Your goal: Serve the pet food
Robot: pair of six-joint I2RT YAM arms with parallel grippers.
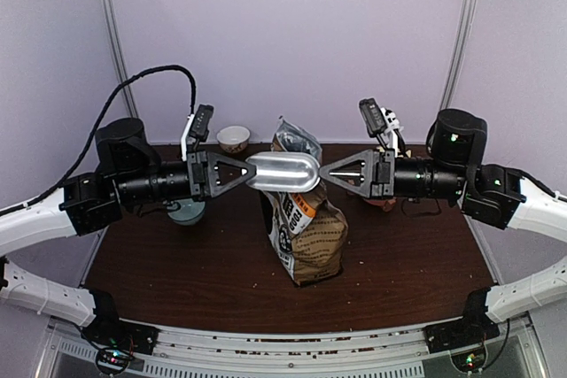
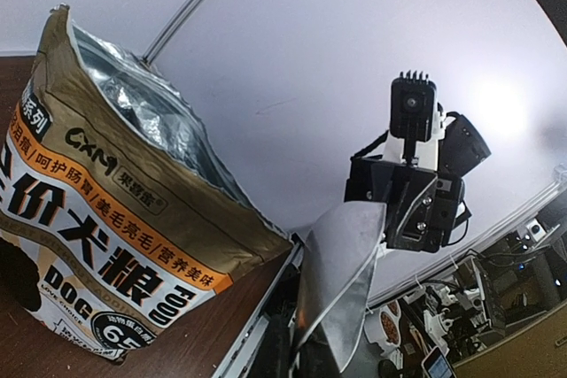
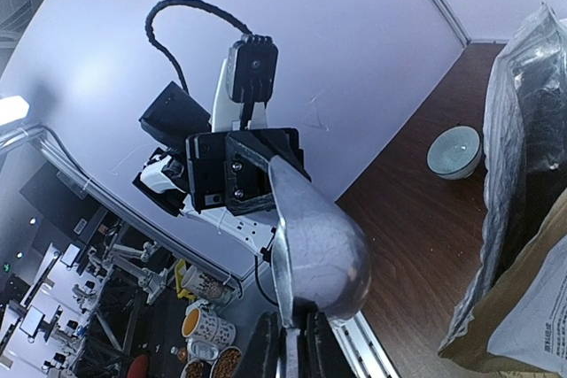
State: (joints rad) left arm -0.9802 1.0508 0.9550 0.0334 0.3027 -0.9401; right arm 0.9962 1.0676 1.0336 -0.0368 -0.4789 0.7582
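A dark brown wood-grain table [image 1: 177, 281] is seen from above, closed in by pale lilac walls [image 1: 292, 33], with a metal pole [image 1: 115, 33] set in each back corner. At the table's centre the pet food bag [image 1: 310, 236] is stood upright, its top torn open and its foil lining exposed. The kibble itself cannot be made out inside.

Just above the bag's mouth a metal scoop [image 1: 283, 172] is held level. It is met from 9 o'clock by the left gripper [image 1: 246, 172], which is clamped tight on one end. From 3 o'clock it is met by the right gripper [image 1: 323, 172], whose fingers are drawn narrow about the thin handle.

A white bowl [image 1: 233, 137] is placed at 11 o'clock from the bag, by the back wall. A grey bowl [image 1: 188, 212] is half hidden under the left arm at 9 o'clock.
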